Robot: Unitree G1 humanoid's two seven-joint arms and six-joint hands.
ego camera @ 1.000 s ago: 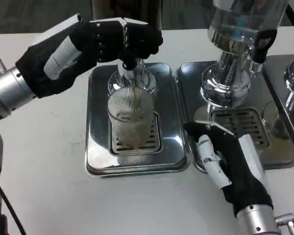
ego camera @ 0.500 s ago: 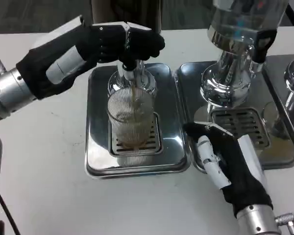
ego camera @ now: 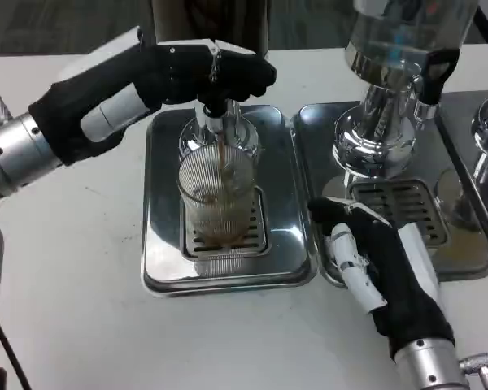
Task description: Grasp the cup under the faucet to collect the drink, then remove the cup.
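On the white table (ego camera: 81, 268), the left hand (ego camera: 215, 71) is pressing its partly open fingers (ego camera: 244, 77) on the faucet (ego camera: 214, 122) above the ribbed cup (ego camera: 215, 195); the right hand (ego camera: 374, 260), fingers loosely spread and holding nothing, is resting beside the cup.

A white table (ego camera: 73, 268) is seen from above, carrying polished steel drip trays set side by side. The left tray (ego camera: 164, 244) is laid flat near the table's centre, its slotted grate (ego camera: 256, 231) sunk in the middle. Just beside it, nearly touching at the edges, a second tray (ego camera: 317, 122) with its own grate (ego camera: 403, 207) is placed to the right. The edge of a third tray (ego camera: 472, 162) is glimpsed at the far right.
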